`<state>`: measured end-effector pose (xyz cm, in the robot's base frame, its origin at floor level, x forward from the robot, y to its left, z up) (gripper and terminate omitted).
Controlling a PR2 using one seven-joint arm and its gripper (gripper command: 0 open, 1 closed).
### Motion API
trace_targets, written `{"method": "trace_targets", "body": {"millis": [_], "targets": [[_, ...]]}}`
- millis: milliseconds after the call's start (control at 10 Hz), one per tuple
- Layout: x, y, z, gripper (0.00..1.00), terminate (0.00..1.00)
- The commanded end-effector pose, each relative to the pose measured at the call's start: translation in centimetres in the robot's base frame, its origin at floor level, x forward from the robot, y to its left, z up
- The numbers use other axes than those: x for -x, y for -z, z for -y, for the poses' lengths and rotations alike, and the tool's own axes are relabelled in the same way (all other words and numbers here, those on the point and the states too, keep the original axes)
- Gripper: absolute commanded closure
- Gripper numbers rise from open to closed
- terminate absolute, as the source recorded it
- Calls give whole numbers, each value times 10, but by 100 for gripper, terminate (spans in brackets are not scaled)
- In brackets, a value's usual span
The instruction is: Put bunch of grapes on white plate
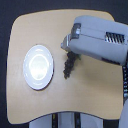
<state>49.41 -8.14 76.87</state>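
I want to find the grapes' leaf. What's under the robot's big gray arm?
The top of the bunch of grapes disappears under the arm, with its dark lower part sticking out on the wooden table. The leaf and the gripper are covered. The white plate sits empty.

Robot test bench, probably a lab

A small light wooden table (90, 95) with rounded corners stood alone on a dark floor (6, 75), seen from overhead. A bulky grey robot arm (100, 40) reached over it, a black cable (125, 82) trailing at the exterior view's right. Only a white plate (38, 67) and a bunch of grapes (69, 65) lay there; no household furnishings showed.
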Motion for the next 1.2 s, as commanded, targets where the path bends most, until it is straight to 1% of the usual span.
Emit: {"method": "trace_targets", "body": {"millis": [0,200,500,700,1000,1100], "targets": [[5,37,5,0,0],[8,46,-4,0,0],[0,53,-8,0,0],[0,58,-4,0,0],[5,53,3,0,0],[6,50,-2,100,0]]}}
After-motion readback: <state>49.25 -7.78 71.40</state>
